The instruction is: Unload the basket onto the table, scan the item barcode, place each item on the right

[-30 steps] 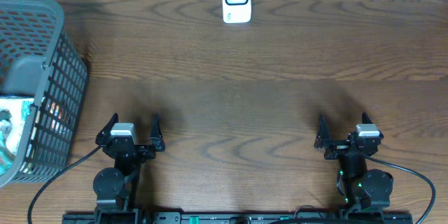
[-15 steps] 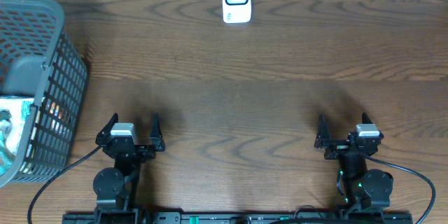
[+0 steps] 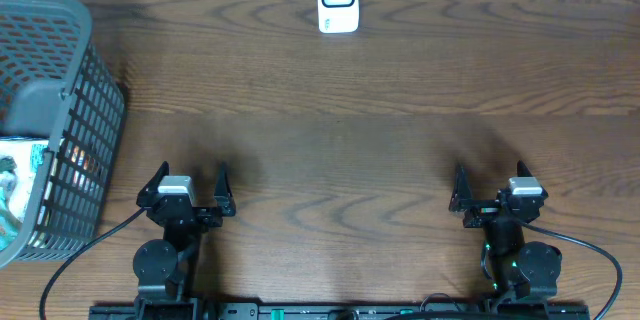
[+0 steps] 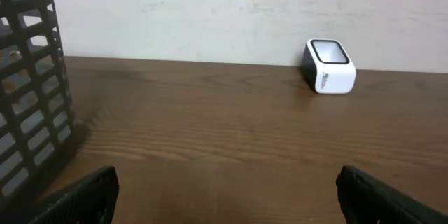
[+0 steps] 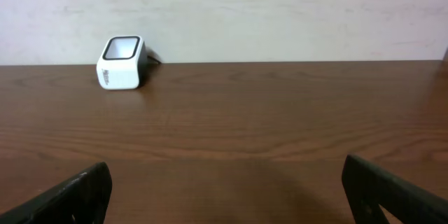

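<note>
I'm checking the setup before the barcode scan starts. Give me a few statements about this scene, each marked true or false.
1. The white scanner stands at the far edge of the table, by the wall. True.
2. The left claw is gripping an item. False: it is open and holds nothing.
3. The grey basket sits on the robot's right side. False: it is at the left end of the table, beside the left claw.
4. The right claw is open with nothing between its fingers. True.
</note>
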`<state>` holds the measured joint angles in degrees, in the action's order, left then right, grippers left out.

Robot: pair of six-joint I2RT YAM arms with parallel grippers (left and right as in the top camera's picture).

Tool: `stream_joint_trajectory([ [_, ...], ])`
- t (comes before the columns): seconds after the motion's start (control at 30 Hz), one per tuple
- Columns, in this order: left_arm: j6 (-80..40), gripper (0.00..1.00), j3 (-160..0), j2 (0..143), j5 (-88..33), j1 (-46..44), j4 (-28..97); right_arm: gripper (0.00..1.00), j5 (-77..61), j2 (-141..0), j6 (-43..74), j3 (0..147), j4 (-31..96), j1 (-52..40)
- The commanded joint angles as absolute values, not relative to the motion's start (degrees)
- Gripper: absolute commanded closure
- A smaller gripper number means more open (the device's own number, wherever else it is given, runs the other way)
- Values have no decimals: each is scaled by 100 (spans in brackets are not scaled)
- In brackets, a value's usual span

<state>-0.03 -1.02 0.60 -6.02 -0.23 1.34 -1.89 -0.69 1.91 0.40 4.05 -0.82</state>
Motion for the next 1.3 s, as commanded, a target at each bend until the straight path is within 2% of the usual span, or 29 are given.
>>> stream_joint_trajectory([
  [0.0, -27, 2, -23, 23, -681, -45, 362, 1, -165, -64, 231, 32, 429, -43],
  [0.93, -45, 2, -23, 23, -692, -45, 338, 1, -165, -64, 231, 32, 429, -43],
  [1.0, -582, 2, -27, 23, -1304, -51, 27, 1, -165, -64, 231, 32, 429, -43],
  [1.13, -2121, 2, -27, 23, -3489, -58, -30, 1, -165, -64, 231, 32, 429, -43],
  [1.27, -2486, 3, -27, 23, -3691, -58, -104, 1, -165, -64, 231, 32, 429, -43],
])
